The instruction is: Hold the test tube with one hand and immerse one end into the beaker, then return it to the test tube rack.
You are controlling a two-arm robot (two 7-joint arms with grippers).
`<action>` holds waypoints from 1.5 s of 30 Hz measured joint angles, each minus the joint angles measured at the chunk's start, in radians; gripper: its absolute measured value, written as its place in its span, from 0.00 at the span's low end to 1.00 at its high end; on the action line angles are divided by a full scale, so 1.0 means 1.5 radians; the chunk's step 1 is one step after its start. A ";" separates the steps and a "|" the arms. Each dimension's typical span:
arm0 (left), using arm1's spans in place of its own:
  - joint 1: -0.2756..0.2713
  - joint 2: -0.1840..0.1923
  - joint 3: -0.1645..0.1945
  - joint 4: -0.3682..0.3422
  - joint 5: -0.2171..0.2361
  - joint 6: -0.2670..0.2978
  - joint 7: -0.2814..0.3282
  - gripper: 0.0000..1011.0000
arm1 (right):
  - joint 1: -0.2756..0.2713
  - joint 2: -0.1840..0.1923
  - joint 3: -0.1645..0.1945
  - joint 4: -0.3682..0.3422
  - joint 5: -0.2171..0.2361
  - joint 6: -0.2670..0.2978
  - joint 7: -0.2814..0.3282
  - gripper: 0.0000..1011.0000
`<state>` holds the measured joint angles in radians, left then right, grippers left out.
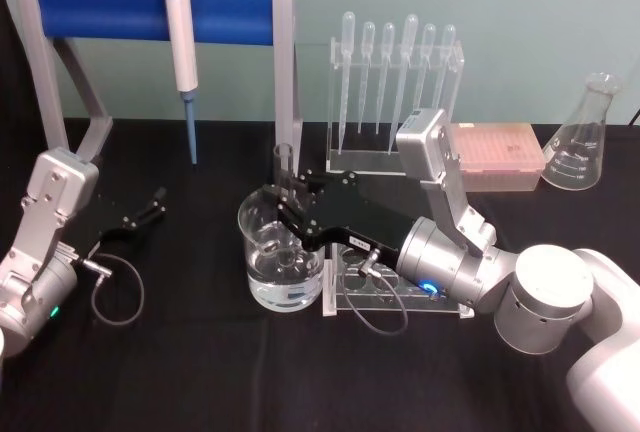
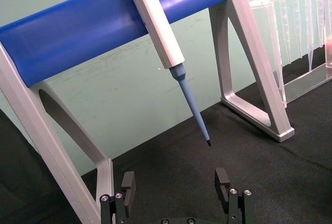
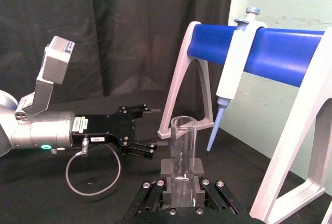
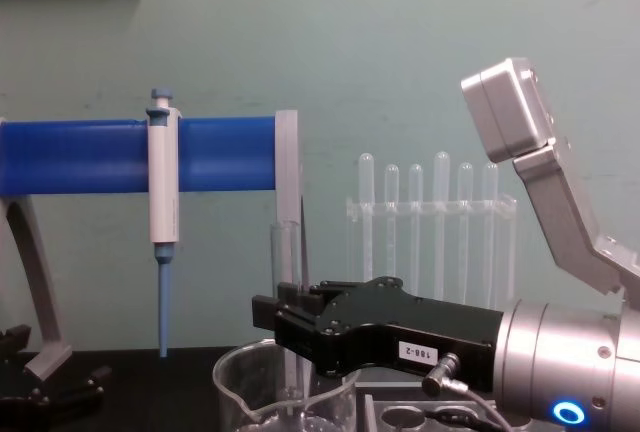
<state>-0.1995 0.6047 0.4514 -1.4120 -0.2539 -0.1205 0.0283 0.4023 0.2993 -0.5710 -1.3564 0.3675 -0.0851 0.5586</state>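
A clear glass test tube stands upright with my right gripper shut on it. Its lower end hangs inside the rim of the wide glass beaker, which holds some clear liquid. Whether the tip touches the liquid I cannot tell. In the right wrist view the test tube sits between the two black fingers. From the chest, the test tube rises above the right gripper and the beaker. My left gripper rests open on the table far to the left, and its own camera shows the left gripper holding nothing.
A white-and-blue pipettor hangs on a blue-barred stand at the back left. Behind the beaker is a clear rack of plastic pipettes. A low clear tube rack lies under my right arm. A pink tip box and a conical flask sit back right.
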 joint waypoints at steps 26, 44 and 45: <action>0.000 0.000 0.000 0.000 0.000 0.000 0.000 0.99 | 0.000 0.000 0.000 0.000 0.000 0.000 0.000 0.22; 0.000 0.000 0.000 0.000 0.000 0.000 0.000 0.99 | -0.006 0.014 0.014 -0.066 0.000 0.013 -0.009 0.22; 0.000 0.000 0.000 0.000 0.000 0.000 0.000 0.99 | -0.006 0.016 0.015 -0.075 0.000 0.016 -0.010 0.22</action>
<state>-0.1995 0.6047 0.4514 -1.4120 -0.2539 -0.1206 0.0283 0.3932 0.3238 -0.5487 -1.4685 0.3670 -0.0613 0.5443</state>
